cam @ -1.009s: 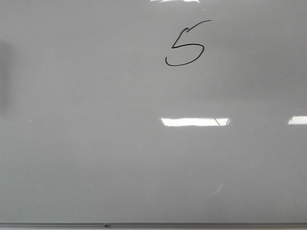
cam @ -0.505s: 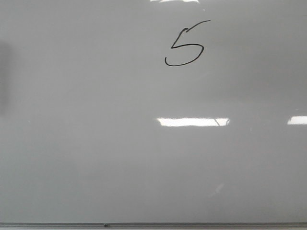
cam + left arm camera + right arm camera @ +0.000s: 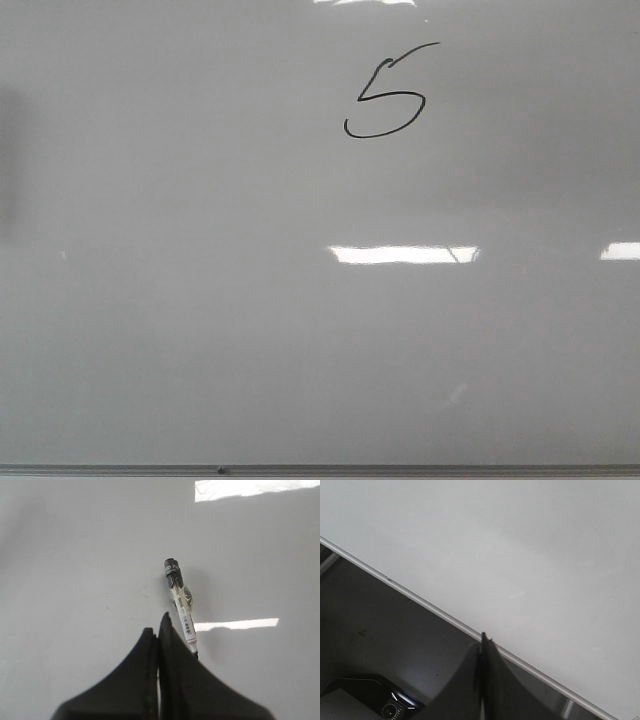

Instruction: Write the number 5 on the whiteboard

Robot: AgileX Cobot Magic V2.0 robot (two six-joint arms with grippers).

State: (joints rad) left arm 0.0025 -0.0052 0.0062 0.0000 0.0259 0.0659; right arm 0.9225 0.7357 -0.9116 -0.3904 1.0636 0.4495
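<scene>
Number 5 (image 3: 385,95): drawn in thin black line, upper middle of the whiteboard (image 3: 200,330).
Whiteboard: glossy pale grey, a thin grey frame along its near edge.
Marker (image 3: 181,603): laid flat on the board, black cap on.
Left gripper (image 3: 159,625): fingers pressed together, just beside the marker.
Right gripper (image 3: 483,640): fingers closed together, empty, over the frame edge.

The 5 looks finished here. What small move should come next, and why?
Probably just lift the left tool clear of the marker. The number 5 is complete on the whiteboard, the marker lies on the board beside that shut tool, not in it, and the right tool is shut with nothing between its fingers.
</scene>
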